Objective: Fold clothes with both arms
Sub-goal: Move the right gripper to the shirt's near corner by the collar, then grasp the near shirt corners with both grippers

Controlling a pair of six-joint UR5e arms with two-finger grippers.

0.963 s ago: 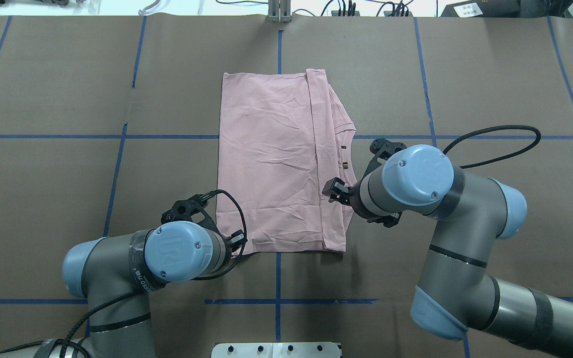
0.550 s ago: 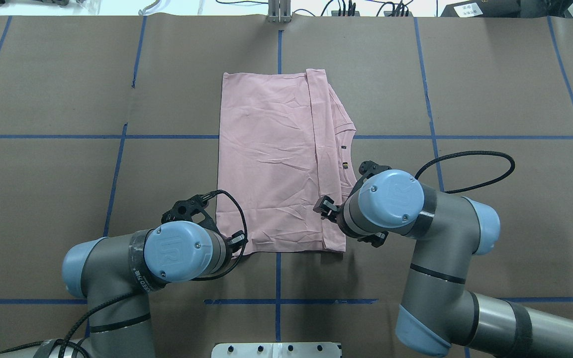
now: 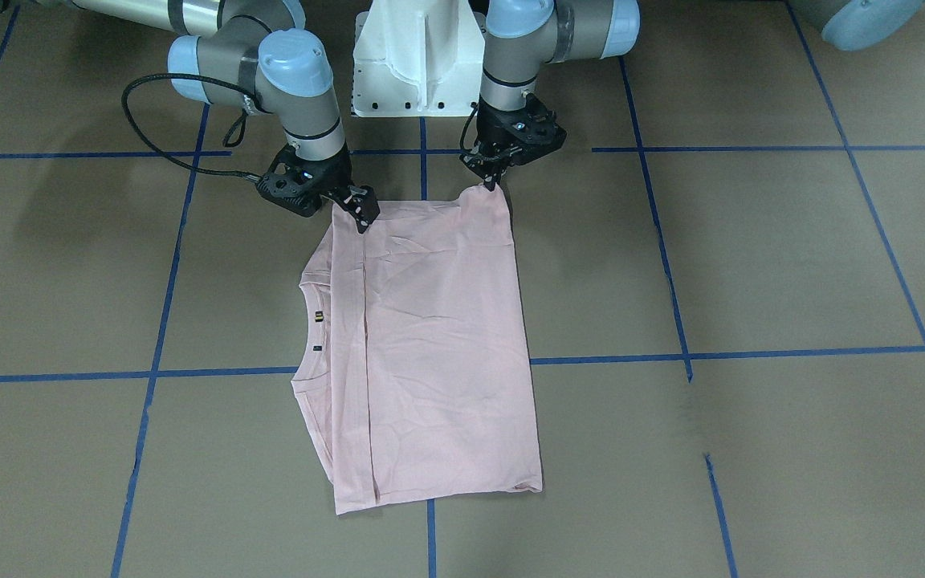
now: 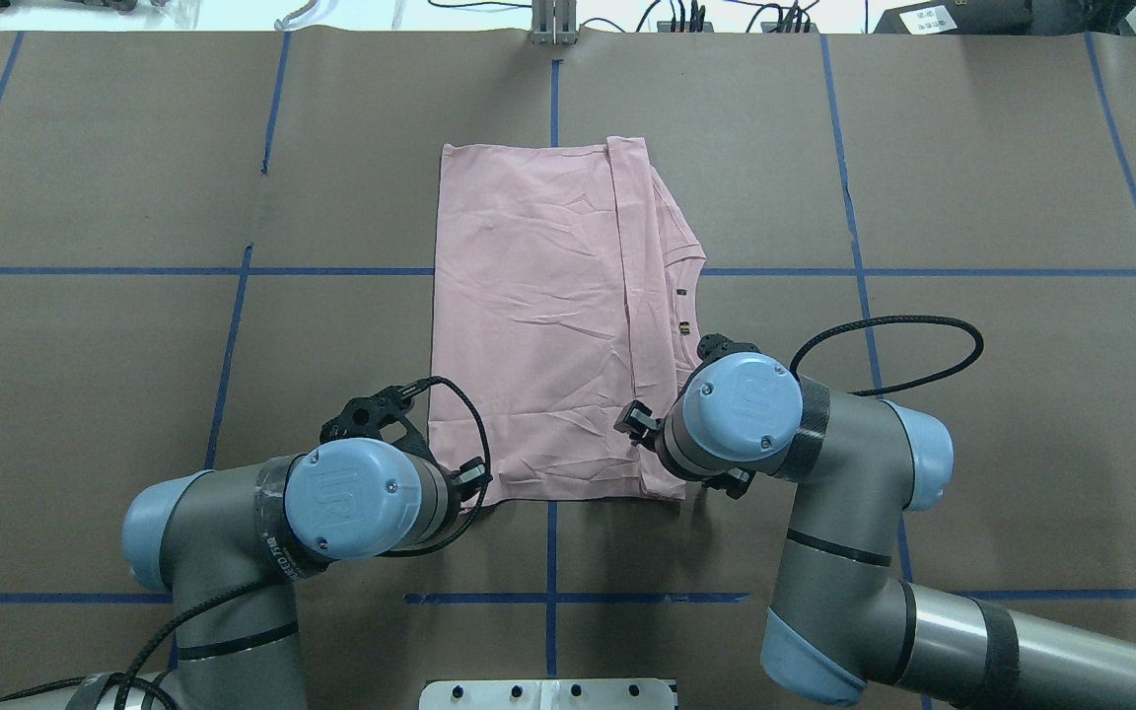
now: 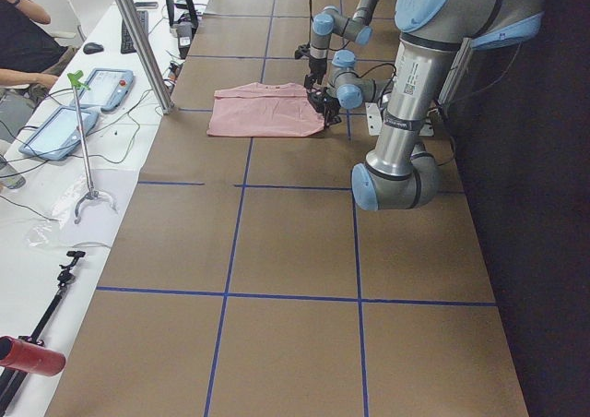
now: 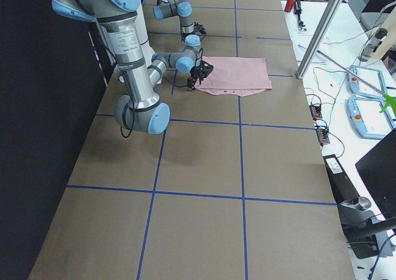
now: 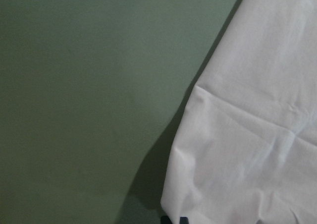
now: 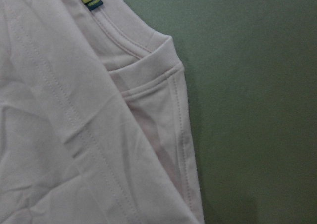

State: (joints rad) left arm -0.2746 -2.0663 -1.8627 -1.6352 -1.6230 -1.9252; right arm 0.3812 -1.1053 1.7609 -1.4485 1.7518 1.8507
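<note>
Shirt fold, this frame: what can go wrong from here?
1. The left gripper pinches the T-shirt only at a near corner's tip; it may slip on lifting.
2. The right gripper sits over the top layer's hem, inboard of the other near corner; it may catch one layer and skew the fold.

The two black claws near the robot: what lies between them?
Only the pink T-shirt, its edge nearest the robot, spans from the left gripper to the right gripper. Nothing else lies there, as the front-facing view shows most clearly.
</note>
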